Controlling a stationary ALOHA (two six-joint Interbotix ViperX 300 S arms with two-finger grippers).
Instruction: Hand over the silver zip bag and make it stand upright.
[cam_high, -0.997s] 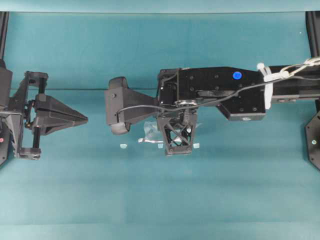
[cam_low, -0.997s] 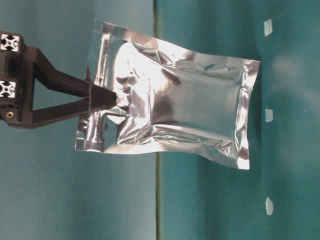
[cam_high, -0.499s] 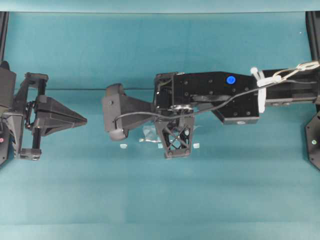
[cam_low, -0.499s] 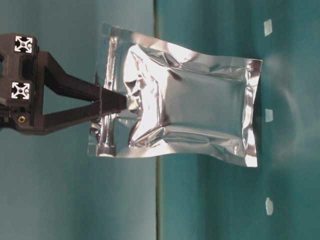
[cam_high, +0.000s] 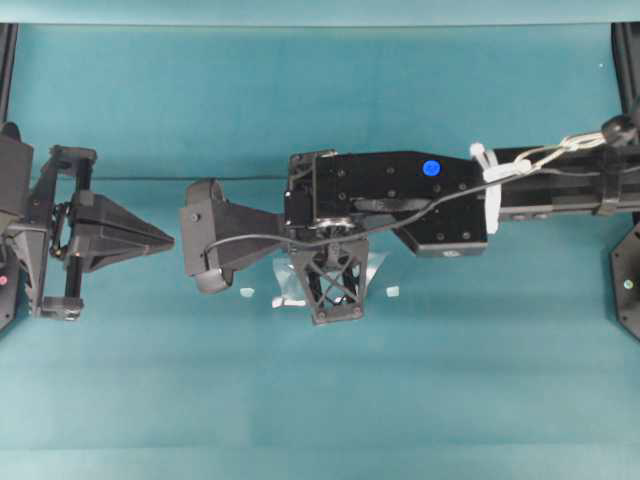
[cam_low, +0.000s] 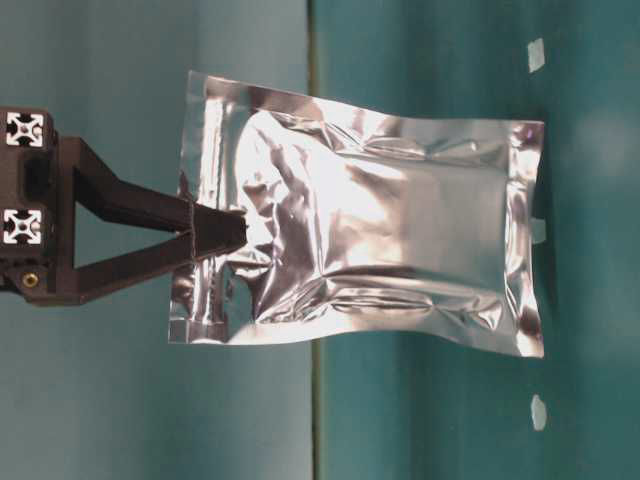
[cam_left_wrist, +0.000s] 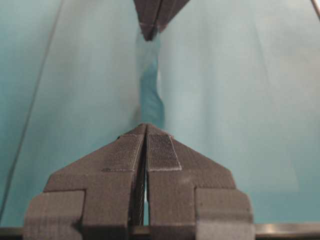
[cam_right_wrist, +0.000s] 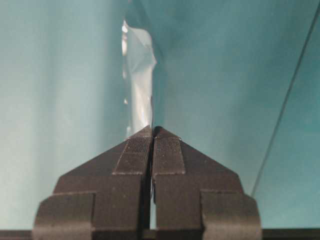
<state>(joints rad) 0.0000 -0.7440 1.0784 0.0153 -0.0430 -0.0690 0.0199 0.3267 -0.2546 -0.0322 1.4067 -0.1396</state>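
- Teal cloth (cam_high: 150, 380) is seen covering the whole table, with a few small pale bits (cam_high: 246, 291) scattered near its middle.
- At the middle of the overhead view the right gripper (cam_low: 235, 231) is pointed down at the table, its arm reaching in from the right.
- Its jaws are pressed together on the zip end of the silver zip bag (cam_low: 400, 240).
- In the table-level view, which is turned on its side, the bag is seen hanging from that pinch with its puffed middle below the grip; its sealed bottom edge is at or just above the cloth, and contact cannot be told.
- From the right wrist view the bag (cam_right_wrist: 137, 80) is shown edge-on, running away from the closed tips.
- At the far left the left gripper (cam_high: 170, 239) is kept fully closed with nothing in it, well apart from the bag and pointed toward it.
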